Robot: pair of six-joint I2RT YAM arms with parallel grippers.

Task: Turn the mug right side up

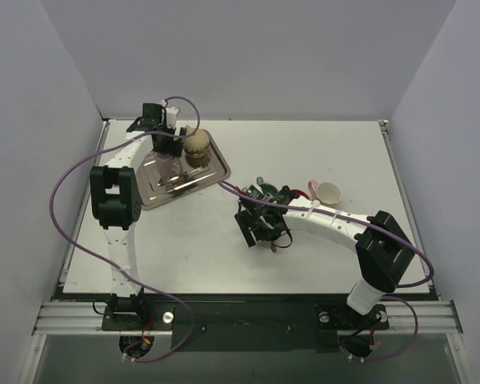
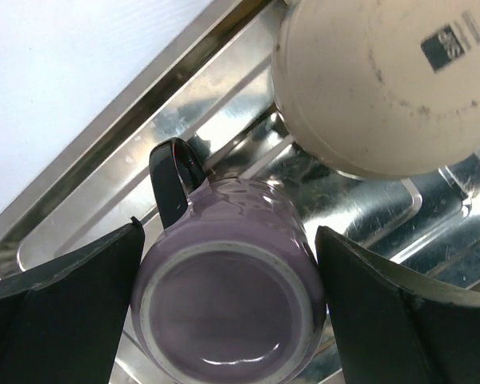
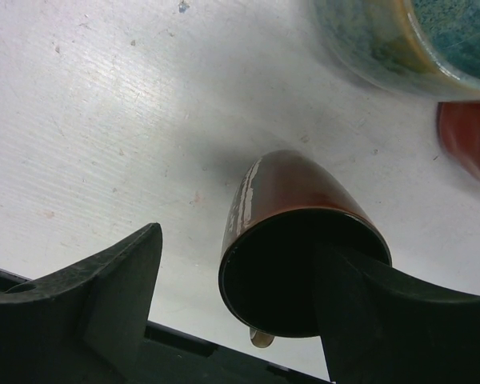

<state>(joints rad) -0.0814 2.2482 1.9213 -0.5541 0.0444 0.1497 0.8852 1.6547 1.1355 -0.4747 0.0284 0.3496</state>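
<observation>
The left tool [image 2: 228, 230], spread around the upside-down purple mug [image 2: 228, 320], could knock the cream mug [image 2: 384, 80] at 1 o'clock. The right tool [image 3: 236, 240] is spread too.

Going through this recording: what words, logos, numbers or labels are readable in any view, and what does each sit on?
Dark rectangular stamp with pale marks, on the upturned base of the cream cup: too blurred to read.
Purple mug, steel tray, brown mug: no text visible.
</observation>
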